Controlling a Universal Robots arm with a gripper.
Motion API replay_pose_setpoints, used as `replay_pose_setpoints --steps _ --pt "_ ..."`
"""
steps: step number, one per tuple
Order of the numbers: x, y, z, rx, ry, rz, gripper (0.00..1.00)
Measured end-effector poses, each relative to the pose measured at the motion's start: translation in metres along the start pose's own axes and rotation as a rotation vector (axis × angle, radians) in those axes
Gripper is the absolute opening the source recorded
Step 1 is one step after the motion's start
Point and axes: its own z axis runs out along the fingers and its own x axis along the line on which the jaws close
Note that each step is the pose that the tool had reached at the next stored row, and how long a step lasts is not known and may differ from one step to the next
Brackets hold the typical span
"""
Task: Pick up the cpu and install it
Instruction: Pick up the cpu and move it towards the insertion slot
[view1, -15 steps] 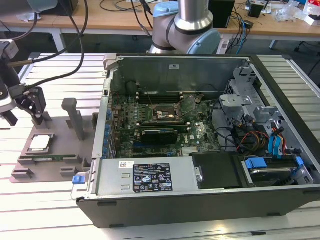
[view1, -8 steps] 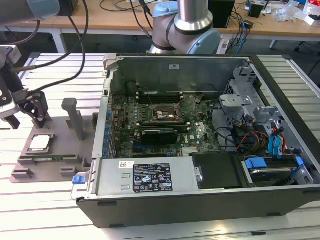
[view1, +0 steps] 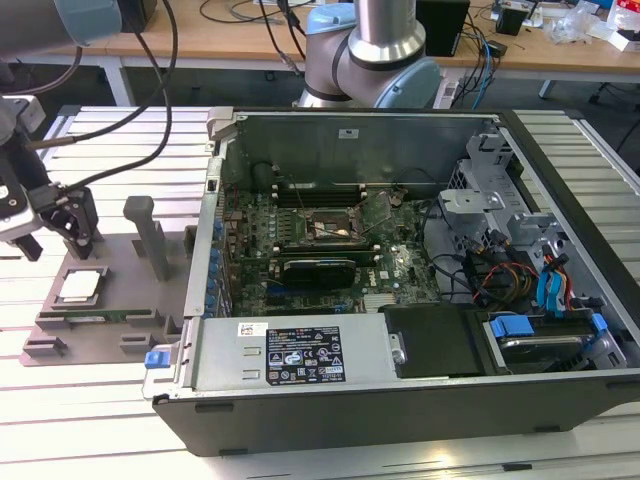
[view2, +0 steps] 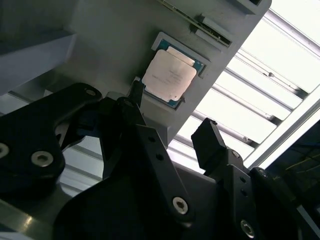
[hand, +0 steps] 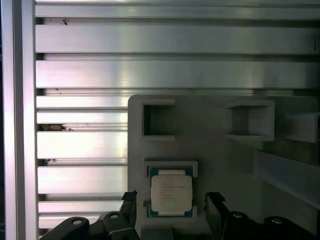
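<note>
Placement is noted: the cpu (hand: 171, 192) is seated flat in a recess of the grey fixture plate (hand: 210, 145), outside the computer case (view1: 300, 355), toward the exterior view's left. The gripper (view1: 50, 238) is held just above it, pointed down. Its fingers are spread apart and empty, one tip set either side of the chip in the first wrist view.

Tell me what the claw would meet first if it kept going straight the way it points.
Probably the grey holder either side of the cpu: the open claw straddles it, though depth is unclear.
</note>
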Motion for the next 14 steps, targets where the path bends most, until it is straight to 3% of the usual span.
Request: replay_pose_setpoints --steps 11,14 --pt "0.0003 0.0001 0.0082 0.0 0.0001 0.0 0.66" --pt "-0.0001 -0.0037 0.0115 -0.0001 -0.0002 -0.002 0.66"
